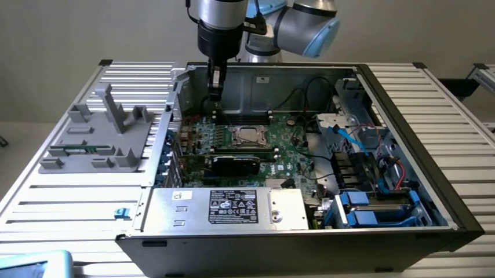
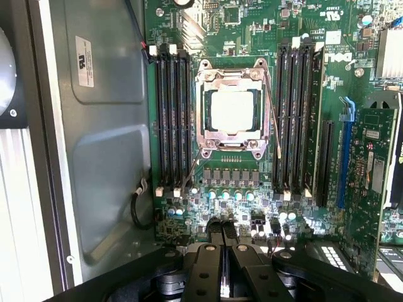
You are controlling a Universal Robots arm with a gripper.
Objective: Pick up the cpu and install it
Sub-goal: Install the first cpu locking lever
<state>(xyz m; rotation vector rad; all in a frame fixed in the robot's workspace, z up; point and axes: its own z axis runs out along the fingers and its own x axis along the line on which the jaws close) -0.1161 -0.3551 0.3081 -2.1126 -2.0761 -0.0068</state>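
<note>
Counting from where I stand: one arm (image 1: 302,26), one gripper (image 2: 222,225) with two fingers (image 2: 214,231) pressed together, and one open computer case (image 1: 294,78). Inside is one socket (image 2: 204,82), and in it one cpu (image 2: 234,110). Two banks of memory slots (image 2: 173,119) flank the socket, one on each side (four slots a bank, as far as I can make out). Past one bank run two long card slots, one black (image 2: 327,160), one blue (image 2: 344,151). One black card (image 1: 236,162) lies just beside the socket, one silver box (image 1: 224,207) farther off, and one grey fixture (image 1: 101,139) stands outside the case.
</note>
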